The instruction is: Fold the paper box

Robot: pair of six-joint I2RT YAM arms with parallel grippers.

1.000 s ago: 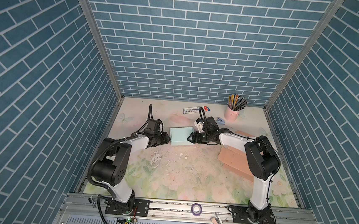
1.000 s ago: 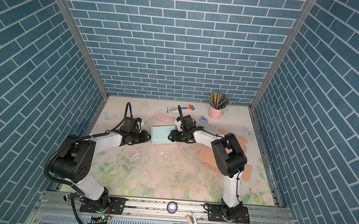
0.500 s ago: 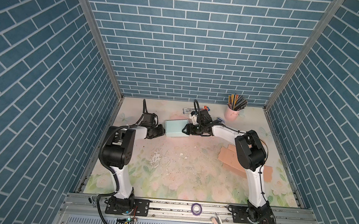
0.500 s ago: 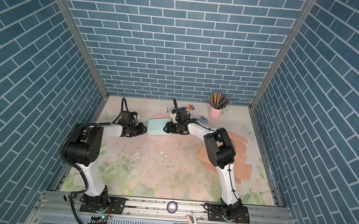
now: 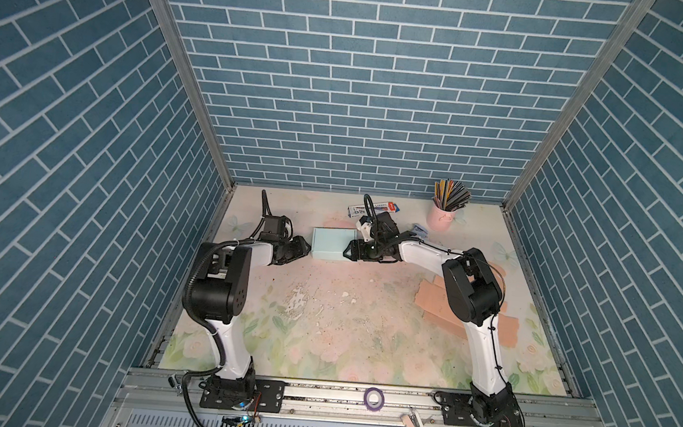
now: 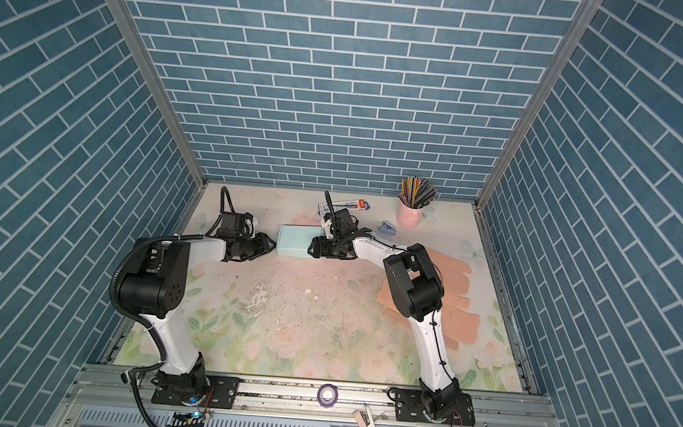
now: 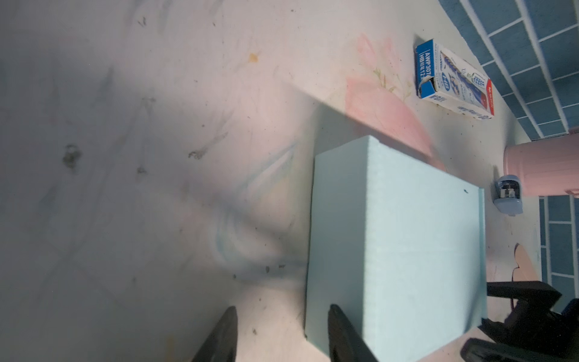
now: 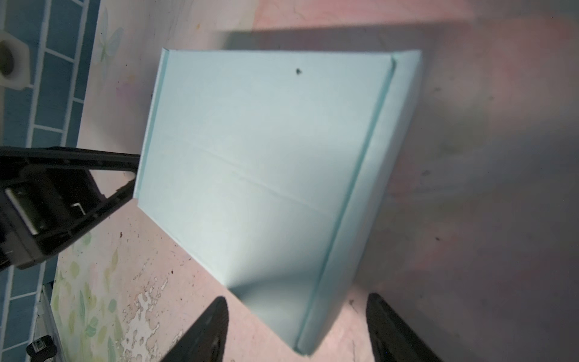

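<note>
Spreading apart over the last second, both grippers have released the paper box (image 5: 332,243), which now rests closed on the table (image 5: 343,327).

- Left gripper (image 7: 282,308): open, with the box just beside one finger.
- Right gripper (image 8: 296,297): open, with a box corner between its fingertips, ungripped.

Folding appears complete.

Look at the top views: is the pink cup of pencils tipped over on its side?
No, the pink cup stands upright, with coloured pencils fanning up out of its open top.

Pencil cup (image 5: 439,221), carton (image 5: 374,210) and sharpener (image 5: 419,230) sit apart.
</note>
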